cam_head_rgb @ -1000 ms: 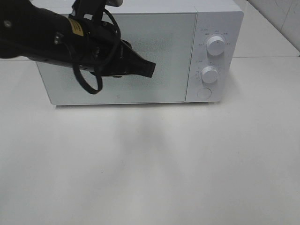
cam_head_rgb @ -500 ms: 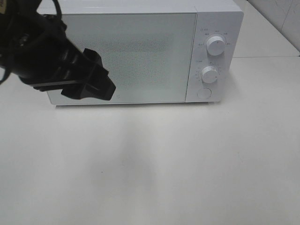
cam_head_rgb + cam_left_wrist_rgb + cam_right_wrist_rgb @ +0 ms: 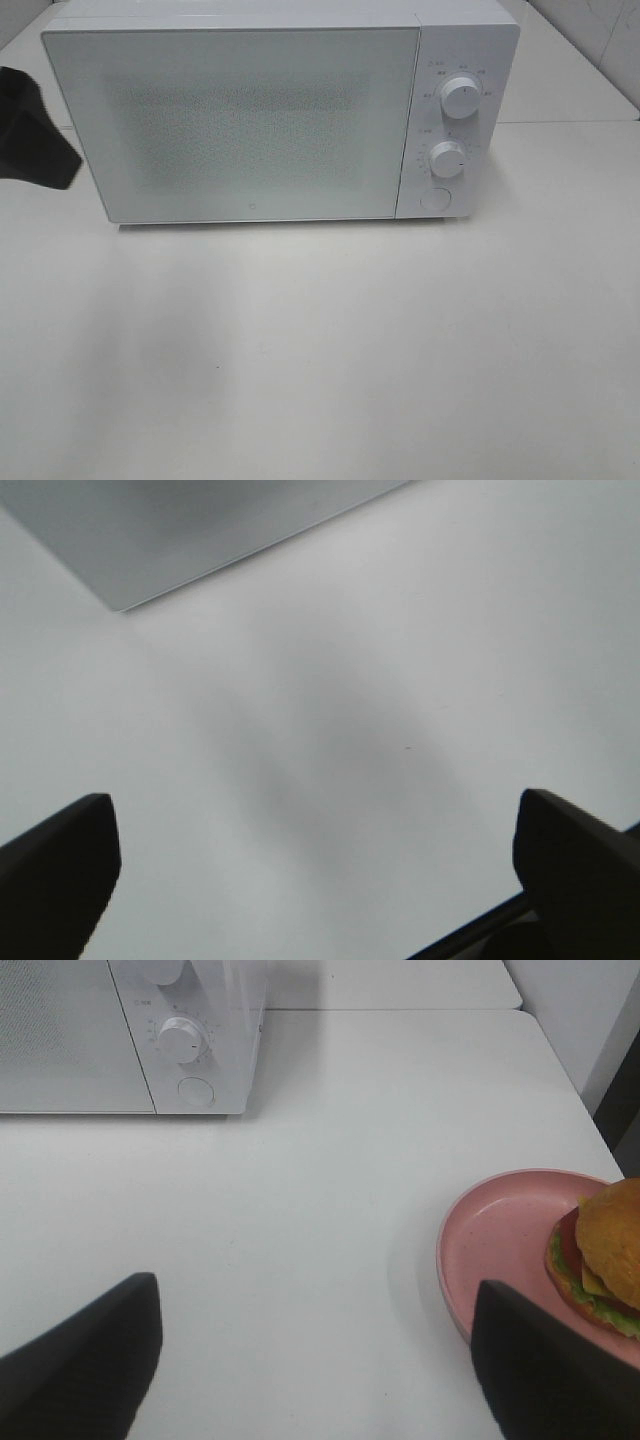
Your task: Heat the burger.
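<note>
Both sets of jaws stood wide apart and held nothing, the left gripper [image 3: 310, 880] over bare white counter [image 3: 350, 350] beside the closed microwave [image 3: 250, 120], the right gripper [image 3: 315, 1360] near the burger [image 3: 603, 1255] on its pink plate [image 3: 500, 1240].

left claw [image 3: 310, 880]: matte black, blunt rounded fingers [image 3: 55, 865] | right claw [image 3: 315, 1360]: same plain black look | thin dark bar near left fingertip
</note>
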Controlling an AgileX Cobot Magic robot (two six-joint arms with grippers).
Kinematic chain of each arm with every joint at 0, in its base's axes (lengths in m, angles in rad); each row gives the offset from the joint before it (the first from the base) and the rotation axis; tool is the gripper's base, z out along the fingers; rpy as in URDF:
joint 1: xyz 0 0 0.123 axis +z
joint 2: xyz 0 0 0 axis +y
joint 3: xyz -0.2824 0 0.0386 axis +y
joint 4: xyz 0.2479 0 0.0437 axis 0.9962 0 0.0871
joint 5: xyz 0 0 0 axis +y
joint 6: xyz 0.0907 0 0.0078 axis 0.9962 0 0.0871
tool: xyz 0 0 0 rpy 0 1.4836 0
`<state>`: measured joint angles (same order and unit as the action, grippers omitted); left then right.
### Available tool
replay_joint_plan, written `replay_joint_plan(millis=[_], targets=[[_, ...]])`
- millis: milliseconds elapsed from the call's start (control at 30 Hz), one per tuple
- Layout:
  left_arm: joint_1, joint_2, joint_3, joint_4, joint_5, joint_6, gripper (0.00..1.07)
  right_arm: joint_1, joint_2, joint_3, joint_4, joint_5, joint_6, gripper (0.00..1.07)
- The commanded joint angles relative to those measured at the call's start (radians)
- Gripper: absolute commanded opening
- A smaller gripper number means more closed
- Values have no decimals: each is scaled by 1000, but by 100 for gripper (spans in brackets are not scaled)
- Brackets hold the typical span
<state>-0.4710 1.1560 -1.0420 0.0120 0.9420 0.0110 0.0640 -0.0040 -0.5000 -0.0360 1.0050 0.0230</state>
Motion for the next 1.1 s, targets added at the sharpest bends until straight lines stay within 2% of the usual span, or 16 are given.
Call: replay_joint_plan(millis=[33, 67, 133, 167, 200, 300, 433, 500, 533, 567, 633, 667, 733, 800, 967, 1100], targets=[[164, -29, -8, -35, 35, 145, 105, -5, -29, 0, -3, -7, 1, 76], [164, -29, -8, -35, 35, 145, 105, -5, -29, 0, -3, -7, 1, 76], [268, -35, -8, -62, 54, 212, 105, -5, -29, 0, -3, -7, 1, 76], [268, -35, -8, -62, 54, 212, 105, -5, -29, 0, -3, -7, 1, 76], [324, -36, -8, -72, 67, 229, 105, -5, -29, 0, -3, -7, 1, 76], [375, -42, -8, -68, 68, 228, 105, -5, -29, 0, -3, -7, 1, 76], [404, -45, -8, -39, 73, 214, 105, -5, -29, 0, -3, -7, 1, 76], [432, -49, 15, -23, 111, 148, 105, -5, -29, 0, -3, -7, 1, 76], [432, -49, 15, -23, 111, 148, 105, -5, -29, 0, -3, -7, 1, 76], [455, -77, 66, -24, 115, 133, 105, -5, -29, 0, -3, -7, 1, 76], [463, -96, 93, -24, 108, 134, 105, -5, -29, 0, -3, -7, 1, 76], [474, -156, 159, -24, 81, 160, 105, -5, -29, 0, -3, -7, 1, 76], [475, -185, 190, -24, 72, 172, 105, -5, -29, 0, -3, -7, 1, 76], [475, -289, 262, -55, 65, 204, 105, -5, -29, 0, -3, -7, 1, 76], [475, -431, 351, -133, 63, 209, 105, -5, -29, 0, -3, -7, 1, 76], [475, -523, 387, -148, 62, 205, 105, -5, -29, 0, -3, -7, 1, 76]])
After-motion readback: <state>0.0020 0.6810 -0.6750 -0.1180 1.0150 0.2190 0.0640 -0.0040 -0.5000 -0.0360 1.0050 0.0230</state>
